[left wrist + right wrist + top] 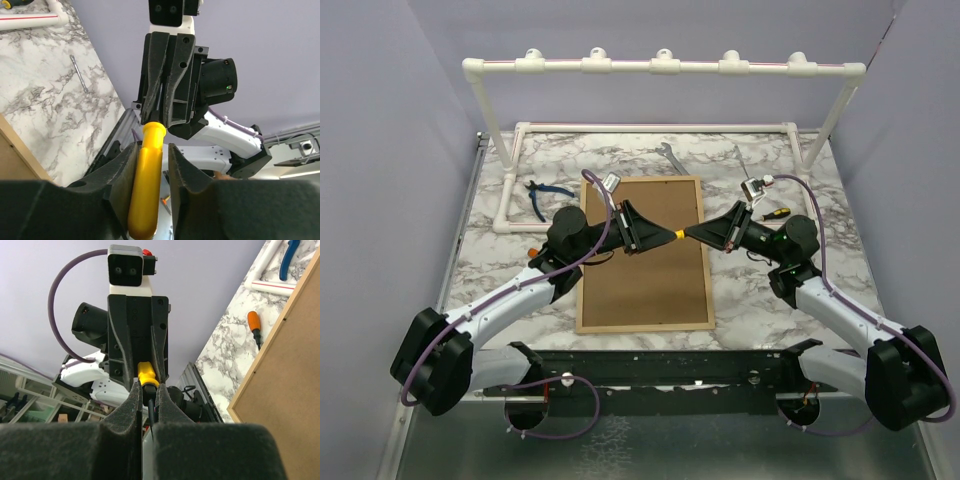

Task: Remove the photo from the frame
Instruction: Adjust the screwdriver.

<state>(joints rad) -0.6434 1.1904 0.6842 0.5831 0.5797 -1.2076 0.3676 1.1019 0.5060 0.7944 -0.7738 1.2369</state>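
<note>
Lying flat in the middle of the desk [770, 300], the frame [645, 285] shows its brown board back, with a thin pale wood edge all round. Its long sides run from the near edge toward the far edge. Its front is turned down out of sight, so the photo cannot be seen.

Above the far half of the frame the two arms meet tip to tip. Between them is a screwdriver [678, 236] with a yellow handle, held level and clear of the board. The right claw [698, 232] is pinched tight on the thin dark shaft, its fingers almost together. The left claw [660, 236] has one finger on each side of the yellow handle, which sits deep between them. From its own camera the fingers look very close to the handle, but I cannot tell whether they are pressing it.

Toward the left edge of the desk, blue-handled pliers [542, 197] lie just beside the base rail of the white pipe rack [660, 66]. A wrench [672, 158] lies near the far edge, beyond the frame's far end. A small black-and-yellow tool [775, 212] lies right of the frame, near the right arm. An orange-handled tool [255, 325] lies on the marble just beside the frame's left side.
</note>
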